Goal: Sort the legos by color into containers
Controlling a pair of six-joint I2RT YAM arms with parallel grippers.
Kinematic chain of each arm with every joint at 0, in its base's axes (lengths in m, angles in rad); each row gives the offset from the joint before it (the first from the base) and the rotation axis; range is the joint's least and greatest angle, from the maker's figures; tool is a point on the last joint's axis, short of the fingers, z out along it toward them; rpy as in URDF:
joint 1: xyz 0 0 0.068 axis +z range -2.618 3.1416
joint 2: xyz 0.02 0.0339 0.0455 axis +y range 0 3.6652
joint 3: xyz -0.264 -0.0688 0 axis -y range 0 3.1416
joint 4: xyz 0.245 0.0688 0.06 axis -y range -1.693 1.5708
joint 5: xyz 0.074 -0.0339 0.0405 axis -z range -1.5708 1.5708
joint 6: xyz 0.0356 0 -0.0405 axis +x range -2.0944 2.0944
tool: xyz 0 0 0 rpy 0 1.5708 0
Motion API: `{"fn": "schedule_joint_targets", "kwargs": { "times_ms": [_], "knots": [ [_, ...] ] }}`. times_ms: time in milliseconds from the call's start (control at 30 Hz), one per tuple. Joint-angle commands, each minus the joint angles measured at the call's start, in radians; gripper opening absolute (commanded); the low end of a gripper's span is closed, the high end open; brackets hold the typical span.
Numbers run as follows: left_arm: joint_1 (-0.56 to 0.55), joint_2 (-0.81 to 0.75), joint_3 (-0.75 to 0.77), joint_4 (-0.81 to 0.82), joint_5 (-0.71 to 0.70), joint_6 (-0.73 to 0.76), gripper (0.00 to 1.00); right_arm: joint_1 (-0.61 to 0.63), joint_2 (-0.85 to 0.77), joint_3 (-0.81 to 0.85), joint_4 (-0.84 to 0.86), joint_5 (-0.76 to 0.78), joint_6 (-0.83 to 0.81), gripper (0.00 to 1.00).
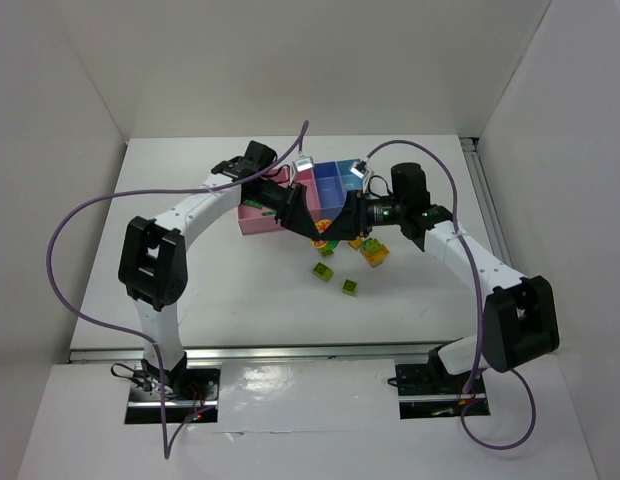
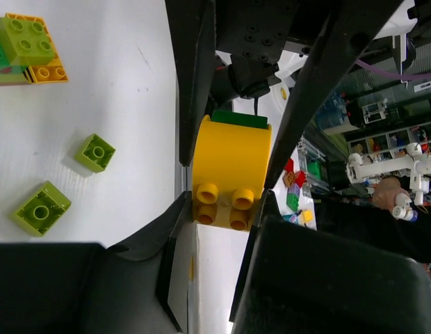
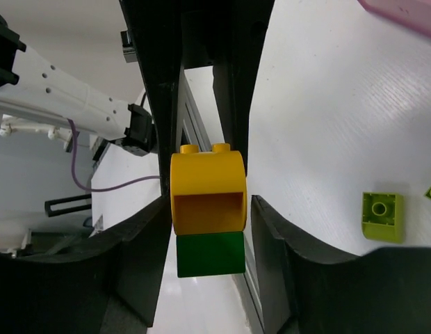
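Aloft before the joined bins (image 1: 258, 222), yellow arched brick (image 2: 231, 160) stacked on dark green brick (image 3: 210, 254), between opening jaws of right gripper (image 3: 210, 202) and pinched at its studded end by left gripper (image 2: 226, 203): apparently separation step, next requiring a straight, firm pull apart.

I see a white table (image 1: 220, 290). On it sits the row of bins (image 1: 255, 222), pink ones w/ blue ones next to them. Near the bins lie a lime lego (image 1: 323, 271) & another lime lego (image 1: 349, 287), a bit apart. Close by is a lil stack of orange & lime legos (image 1: 374, 250).
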Motion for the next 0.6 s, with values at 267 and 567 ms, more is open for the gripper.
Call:
{"fn": "schedule_joint_targets", "kwargs": {
  "times_ms": [267,567],
  "knots": [
    [0.051,-0.020,-0.009,0.004,0.035,0.036,0.00,-0.011,-0.028,-0.019,0.028,0.033,0.017,0.61],
    [0.069,-0.030,-0.009,0.004,0.044,0.045,0.00,-0.021,-0.028,-0.042,0.126,-0.023,0.075,0.47]
  ]
}}
